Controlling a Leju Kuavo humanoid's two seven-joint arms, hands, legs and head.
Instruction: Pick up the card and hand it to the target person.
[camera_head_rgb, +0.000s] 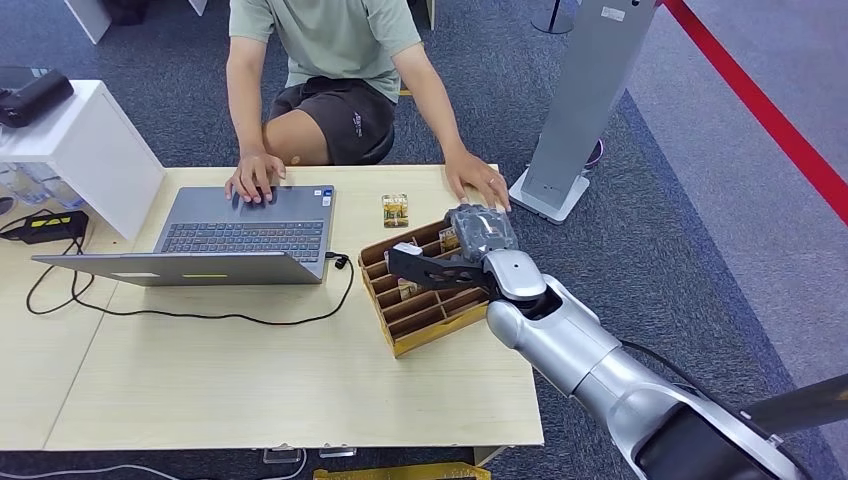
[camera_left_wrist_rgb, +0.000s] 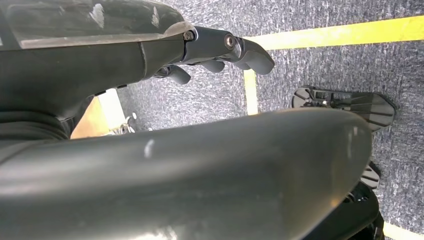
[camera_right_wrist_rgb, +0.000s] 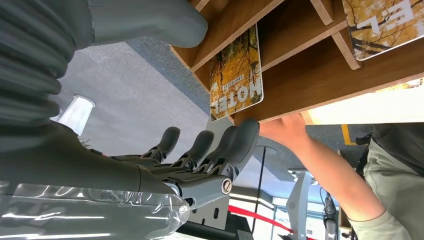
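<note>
A card (camera_right_wrist_rgb: 236, 75) with a yellow autumn picture stands in a slot of the wooden rack (camera_head_rgb: 425, 325) on the table. My right hand (camera_head_rgb: 478, 238) hovers over the rack's far end, open. Its thumb (camera_right_wrist_rgb: 150, 22) lies on one side of that card and its fingers (camera_right_wrist_rgb: 210, 145) on the other, none touching it. A second card (camera_right_wrist_rgb: 385, 25) sits in a neighbouring slot, and another card (camera_head_rgb: 395, 210) lies flat on the table beyond the rack. The person (camera_head_rgb: 330, 40) sits across the table. My left hand (camera_left_wrist_rgb: 215, 50) hangs over the carpet, holding nothing.
An open laptop (camera_head_rgb: 240, 235) with a black cable stands left of the rack; the person has one hand on it and the other hand (camera_head_rgb: 480, 180) flat on the table just beyond my right hand. A grey stand (camera_head_rgb: 580, 110) rises to the right.
</note>
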